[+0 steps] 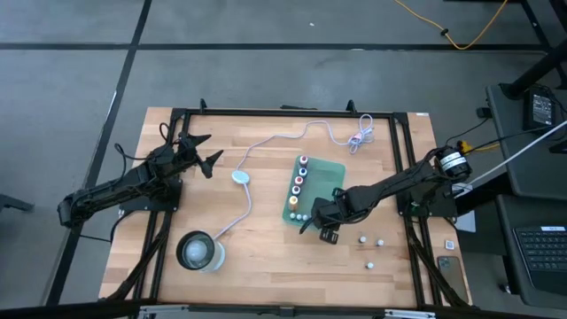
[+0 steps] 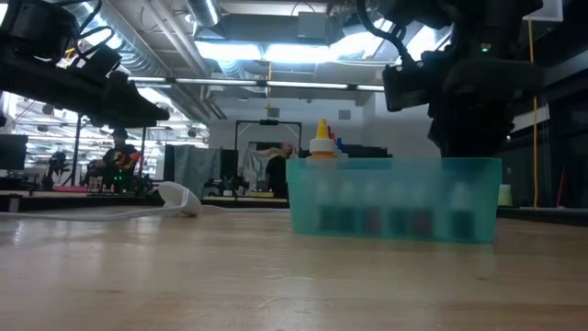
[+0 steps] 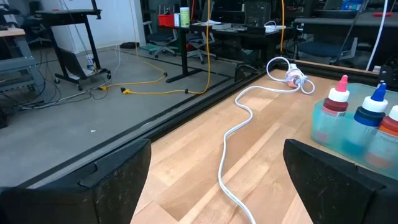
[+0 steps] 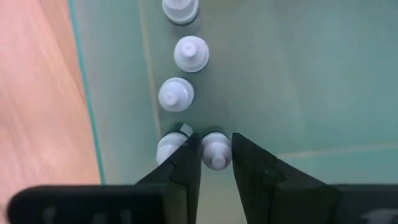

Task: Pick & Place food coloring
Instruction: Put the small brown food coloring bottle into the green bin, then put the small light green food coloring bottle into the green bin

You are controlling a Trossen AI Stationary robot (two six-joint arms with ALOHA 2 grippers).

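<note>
A green see-through tray holds a row of tiny food coloring bottles standing upright, with red, dark, orange-yellow and white caps. My right gripper hangs over the tray's near end, part open around a white-capped bottle that stands beside another white one. Three more white bottles stand on the wood near the table's right edge. My left gripper waits open above the table's far left part, holding nothing. My right gripper has one white-capped food coloring bottle between its two fingers, coming from above and pointing down. The fingers sit by the bottle's sides just below the cap. The bottle is upright inside the tray's near end; its base is hidden from view.
A pale-blue puck lies left of the tray on a white cable that runs to a coil at the far edge. A round white corded device with a dark rim stands near the front left. Black frame rails border the table.
</note>
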